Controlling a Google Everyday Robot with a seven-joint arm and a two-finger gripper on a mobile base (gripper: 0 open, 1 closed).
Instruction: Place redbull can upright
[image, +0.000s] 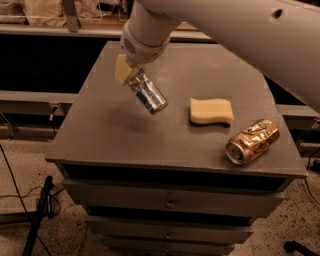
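My gripper (131, 75) hangs from the white arm over the left middle of the grey cabinet top (100, 135). It is shut on the redbull can (148, 94), a slim silver and blue can. The can is held by its upper end and is tilted, its free end pointing down and to the right. It is above the surface, with its shadow on the top below it.
A yellow sponge (211, 110) lies to the right of the can. A crushed gold can (251, 141) lies on its side near the right front edge. Drawers run below the top. Cables and a stand (35, 220) are on the floor at the left.
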